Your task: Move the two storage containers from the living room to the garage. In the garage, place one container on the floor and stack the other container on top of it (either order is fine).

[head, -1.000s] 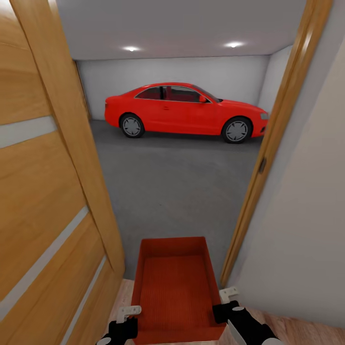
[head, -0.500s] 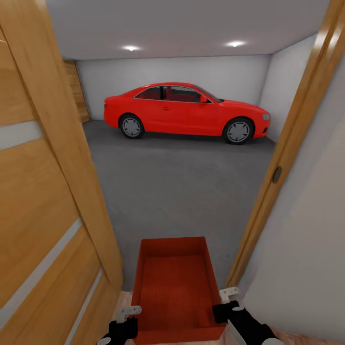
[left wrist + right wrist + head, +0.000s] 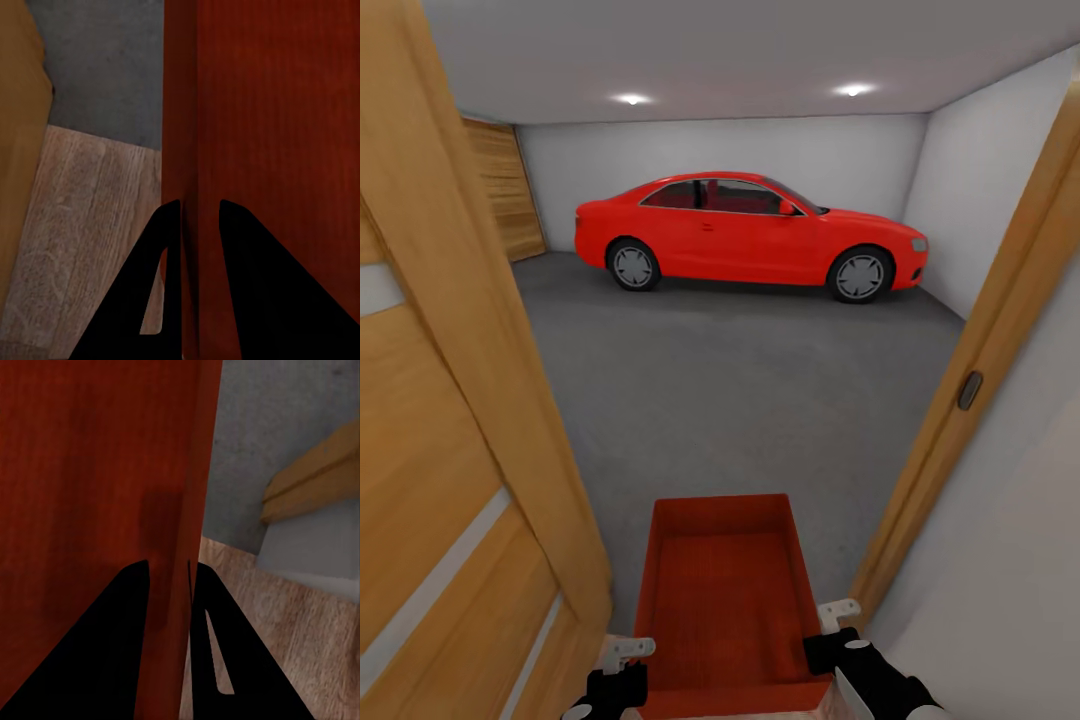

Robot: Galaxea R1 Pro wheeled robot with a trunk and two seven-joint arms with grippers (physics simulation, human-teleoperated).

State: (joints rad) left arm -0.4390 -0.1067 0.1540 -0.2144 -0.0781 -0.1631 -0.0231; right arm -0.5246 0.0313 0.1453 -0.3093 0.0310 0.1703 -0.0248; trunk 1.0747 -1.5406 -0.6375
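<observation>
One container (image 3: 725,598) hangs in the doorway, left gripper (image 3: 197,225) and right gripper (image 3: 171,581) each pinching a side wall; the garage floor (image 3: 750,400) lies ahead, nothing placed yet.

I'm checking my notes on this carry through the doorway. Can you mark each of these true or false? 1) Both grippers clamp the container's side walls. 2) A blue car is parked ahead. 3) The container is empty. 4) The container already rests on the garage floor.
1) True: the left gripper and right gripper each straddle a wall of the storage container.
2) False: the car is red.
3) True: its ribbed bottom is bare.
4) False: it is held up between the grippers at the door frame, with the concrete floor ahead.
</observation>
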